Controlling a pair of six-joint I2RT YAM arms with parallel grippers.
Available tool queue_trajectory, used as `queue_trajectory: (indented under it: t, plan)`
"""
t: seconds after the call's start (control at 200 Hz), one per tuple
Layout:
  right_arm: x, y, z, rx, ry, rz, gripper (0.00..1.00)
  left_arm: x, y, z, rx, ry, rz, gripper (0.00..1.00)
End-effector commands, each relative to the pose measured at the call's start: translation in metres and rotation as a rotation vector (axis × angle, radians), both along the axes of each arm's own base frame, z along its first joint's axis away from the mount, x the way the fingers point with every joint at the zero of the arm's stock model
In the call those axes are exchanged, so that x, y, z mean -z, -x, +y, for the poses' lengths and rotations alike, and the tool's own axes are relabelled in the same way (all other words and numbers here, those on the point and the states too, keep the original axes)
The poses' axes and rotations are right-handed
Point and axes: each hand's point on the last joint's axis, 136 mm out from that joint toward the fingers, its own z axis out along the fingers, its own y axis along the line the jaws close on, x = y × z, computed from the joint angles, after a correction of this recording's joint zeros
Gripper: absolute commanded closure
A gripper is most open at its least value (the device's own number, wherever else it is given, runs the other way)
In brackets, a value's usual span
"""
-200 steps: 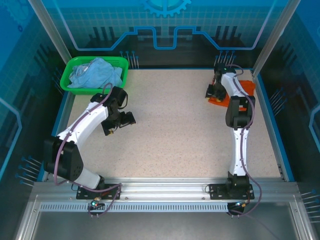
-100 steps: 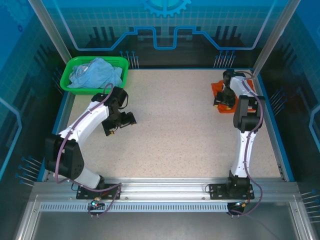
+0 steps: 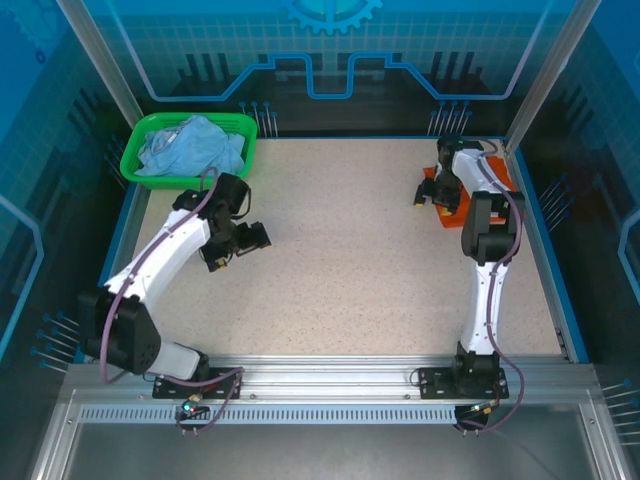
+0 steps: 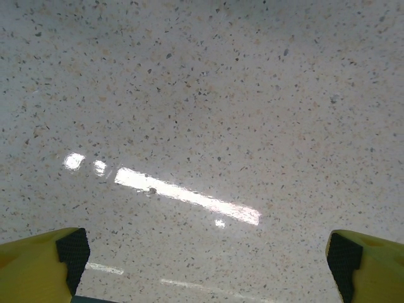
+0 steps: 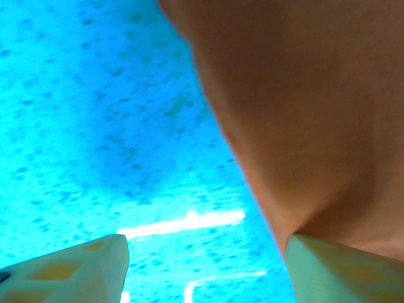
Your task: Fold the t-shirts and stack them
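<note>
The bright orange t-shirt [image 3: 498,168] lies folded flat at the table's far right, partly hidden under my right arm. In the right wrist view its cloth [image 5: 303,107] fills the upper right, reaching down to the right fingertip. My right gripper [image 3: 426,190] [image 5: 205,246] is open at the shirt's left edge, with bare table between its fingers. The pale blue t-shirt [image 3: 192,145] is crumpled in the green basket [image 3: 135,165] at the far left. My left gripper [image 3: 245,243] [image 4: 203,243] is open over bare table, in front of the basket.
The speckled table [image 3: 340,260] stretches between the two arms. A blue raised rim [image 3: 545,250] borders the table on the right, close to the orange shirt. Metal frame posts stand at the far corners.
My right gripper swung right over the orange shirt, then came back left to its edge. The left arm shifted only slightly.
</note>
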Motion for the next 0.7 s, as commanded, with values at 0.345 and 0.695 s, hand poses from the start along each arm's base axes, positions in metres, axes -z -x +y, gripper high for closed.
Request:
queue_trajectory:
  t: [0.345, 0.695]
  plan:
    - [-0.04, 0.017, -0.041, 0.44, -0.038, -0.058, 0.38, -0.025, 0.065, 0.017, 0.051, -0.045, -0.115, 0.01]
    - [0.018, -0.019, -0.051, 0.524, -0.1, 0.033, 0.39, -0.037, 0.098, 0.043, -0.159, -0.058, -0.152, 0.01]
